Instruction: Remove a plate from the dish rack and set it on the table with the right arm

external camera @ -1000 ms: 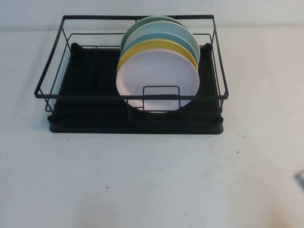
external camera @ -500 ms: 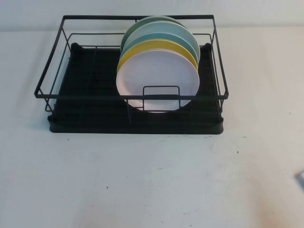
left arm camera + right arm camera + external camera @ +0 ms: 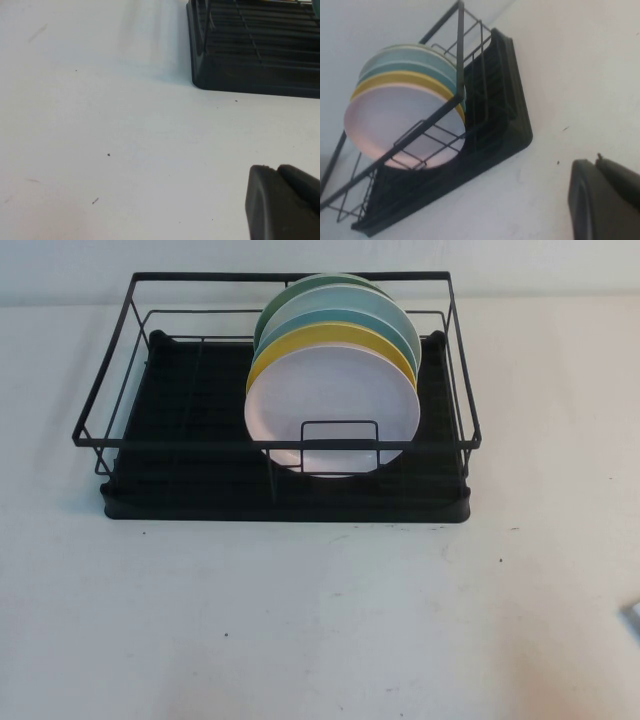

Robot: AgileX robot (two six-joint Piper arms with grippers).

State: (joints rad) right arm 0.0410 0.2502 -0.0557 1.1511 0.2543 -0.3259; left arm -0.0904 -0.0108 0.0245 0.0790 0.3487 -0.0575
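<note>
The pale pink plate [image 3: 330, 405] stands on edge at the front of a row of plates in the right half of the black wire dish rack [image 3: 100, 440]. It also shows in the right wrist view [image 3: 395, 120], behind the rack's wires [image 3: 505, 115]. My right gripper [image 3: 596, 161] is shut and empty, well above the white table [image 3: 300, 620], well to the right of the rack and apart from it. My left gripper [image 3: 276, 169] is shut and empty over the table, off the rack's front left corner [image 3: 240, 75]. Neither gripper shows in the high view.
Behind the pink plate stand a yellow plate [image 3: 330, 337], a light blue plate [image 3: 385, 325] and a green one [image 3: 300, 285]. The rack's left half holds no plates. A small grey part [image 3: 633, 618] shows at the right edge of the high view.
</note>
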